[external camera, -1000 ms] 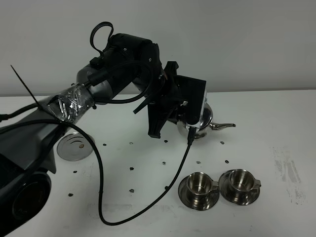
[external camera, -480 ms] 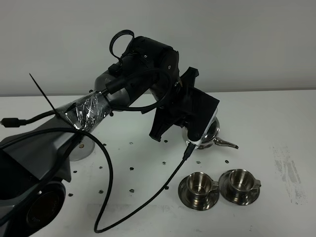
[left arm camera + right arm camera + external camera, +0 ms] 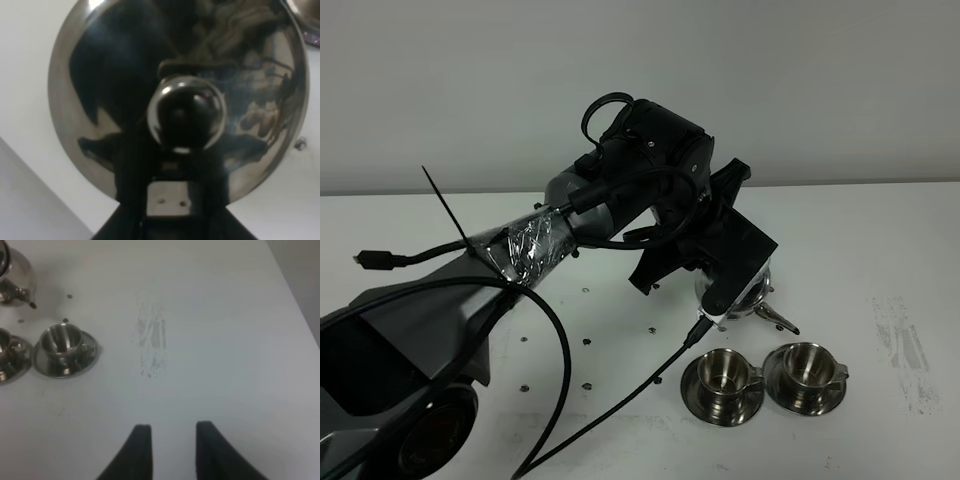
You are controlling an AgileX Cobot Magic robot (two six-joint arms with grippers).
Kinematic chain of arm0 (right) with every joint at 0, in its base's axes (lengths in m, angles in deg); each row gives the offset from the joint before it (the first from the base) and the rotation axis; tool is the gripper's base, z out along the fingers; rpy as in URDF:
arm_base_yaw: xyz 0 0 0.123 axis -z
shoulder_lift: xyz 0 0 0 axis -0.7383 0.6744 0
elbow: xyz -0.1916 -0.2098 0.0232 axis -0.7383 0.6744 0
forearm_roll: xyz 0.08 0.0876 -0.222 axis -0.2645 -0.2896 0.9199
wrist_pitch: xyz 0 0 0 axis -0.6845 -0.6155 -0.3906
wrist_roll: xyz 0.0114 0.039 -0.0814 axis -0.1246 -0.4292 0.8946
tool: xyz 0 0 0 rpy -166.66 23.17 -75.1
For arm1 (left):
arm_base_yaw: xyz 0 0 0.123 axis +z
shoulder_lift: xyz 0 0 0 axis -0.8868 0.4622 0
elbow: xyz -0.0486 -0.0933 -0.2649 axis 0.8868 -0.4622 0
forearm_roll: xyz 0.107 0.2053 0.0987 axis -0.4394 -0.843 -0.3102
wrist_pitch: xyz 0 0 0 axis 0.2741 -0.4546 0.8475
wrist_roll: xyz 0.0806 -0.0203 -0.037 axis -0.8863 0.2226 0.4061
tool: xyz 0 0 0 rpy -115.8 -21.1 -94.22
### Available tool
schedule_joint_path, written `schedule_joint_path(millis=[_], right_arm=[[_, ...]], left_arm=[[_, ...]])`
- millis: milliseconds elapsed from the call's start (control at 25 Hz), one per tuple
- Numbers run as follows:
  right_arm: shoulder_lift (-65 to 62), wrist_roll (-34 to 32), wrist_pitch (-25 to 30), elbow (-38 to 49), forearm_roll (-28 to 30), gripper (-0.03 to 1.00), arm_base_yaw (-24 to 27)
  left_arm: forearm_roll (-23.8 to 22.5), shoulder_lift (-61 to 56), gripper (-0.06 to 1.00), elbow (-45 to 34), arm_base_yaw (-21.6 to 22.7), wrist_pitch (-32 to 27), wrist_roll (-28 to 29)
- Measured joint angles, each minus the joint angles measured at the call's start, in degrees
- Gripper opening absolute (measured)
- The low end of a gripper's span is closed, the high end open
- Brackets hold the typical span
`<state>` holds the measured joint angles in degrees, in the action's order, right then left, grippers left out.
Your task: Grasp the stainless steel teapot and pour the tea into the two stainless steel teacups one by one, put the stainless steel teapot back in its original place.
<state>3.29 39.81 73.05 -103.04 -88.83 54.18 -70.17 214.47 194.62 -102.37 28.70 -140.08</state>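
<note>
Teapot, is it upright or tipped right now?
Tipped. The teapot leans forward, its spout slanting downward.

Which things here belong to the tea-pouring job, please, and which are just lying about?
For the job:
stainless steel teapot
left teacup
right teacup

Just lying about:
small dark specks
grey scuff mark

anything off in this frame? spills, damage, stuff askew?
No spill visible. Two oddities: a grey smeared scuff on the table right of the teacups, and small dark specks scattered around them. The teapot is tilted spout-down toward the cups, which fits pouring.
</note>
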Motion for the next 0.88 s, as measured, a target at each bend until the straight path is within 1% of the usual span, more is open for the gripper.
schedule_joint_path(millis=[240,880], right_arm=[[0.0,0.0,0.0,0.0,0.0,0.24,0.0],[0.0,0.0,0.0,0.0,0.04,0.24,0.0]], left_arm=[[-1.54,0.3,0.26,0.0,-0.48,1.36,-0.22],[-1.58,0.3,0.26,0.0,-1.07,0.87,-2.3]])
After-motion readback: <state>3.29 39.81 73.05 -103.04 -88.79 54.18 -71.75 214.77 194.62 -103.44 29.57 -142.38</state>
